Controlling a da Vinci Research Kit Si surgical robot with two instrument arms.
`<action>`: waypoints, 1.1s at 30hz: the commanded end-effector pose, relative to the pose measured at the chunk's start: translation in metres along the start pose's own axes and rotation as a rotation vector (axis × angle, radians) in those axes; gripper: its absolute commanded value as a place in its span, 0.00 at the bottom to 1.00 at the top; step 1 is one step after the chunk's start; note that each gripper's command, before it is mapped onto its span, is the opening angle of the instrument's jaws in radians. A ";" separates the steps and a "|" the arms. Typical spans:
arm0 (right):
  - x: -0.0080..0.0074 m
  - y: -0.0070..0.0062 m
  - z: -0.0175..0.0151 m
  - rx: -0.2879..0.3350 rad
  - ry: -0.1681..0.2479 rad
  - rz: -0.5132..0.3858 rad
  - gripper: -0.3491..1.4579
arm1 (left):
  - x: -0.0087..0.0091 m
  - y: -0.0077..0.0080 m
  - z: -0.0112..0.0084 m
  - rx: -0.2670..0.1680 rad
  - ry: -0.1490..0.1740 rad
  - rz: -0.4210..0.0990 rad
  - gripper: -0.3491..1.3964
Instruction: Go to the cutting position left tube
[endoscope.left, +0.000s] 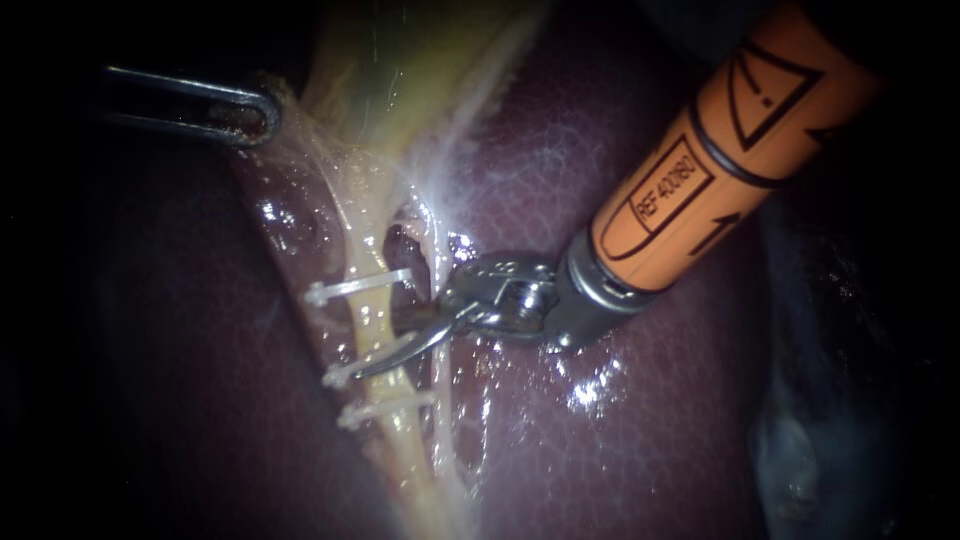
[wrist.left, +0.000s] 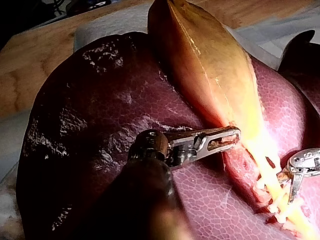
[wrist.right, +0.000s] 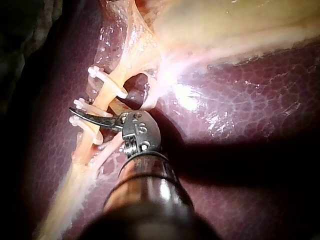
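My left claw (endoscope.left: 262, 118) is clenched on the gallbladder (endoscope.left: 400, 70) edge to keep the left tube (endoscope.left: 368, 262) taut, while my right claw (endoscope.left: 388, 345), blades parted, lies across that tube between two clips (endoscope.left: 350, 288), positioned for cutting.

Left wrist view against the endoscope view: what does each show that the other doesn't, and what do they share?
Only the left wrist view: the wooden bench, white cloth and the gallbladder's full body. Only the endoscope view: the right instrument's orange shaft and three separate clips across the left tube. Both: the liver, the left instrument gripping the gallbladder's edge, and the right instrument's open blades at the clipped tube.
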 end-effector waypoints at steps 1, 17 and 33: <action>0.0001 0.0000 0.0002 0.007 0.005 -0.002 0.85 | 0.0000 0.0000 0.0000 0.000 0.000 0.000 0.00; 0.0011 0.0000 0.0020 0.075 0.078 0.041 0.81 | 0.0000 0.0000 0.0000 0.000 0.000 0.000 0.00; 0.0029 -0.0022 0.0028 0.084 0.113 -0.019 0.82 | 0.0000 0.0000 0.0000 0.000 0.000 0.000 0.00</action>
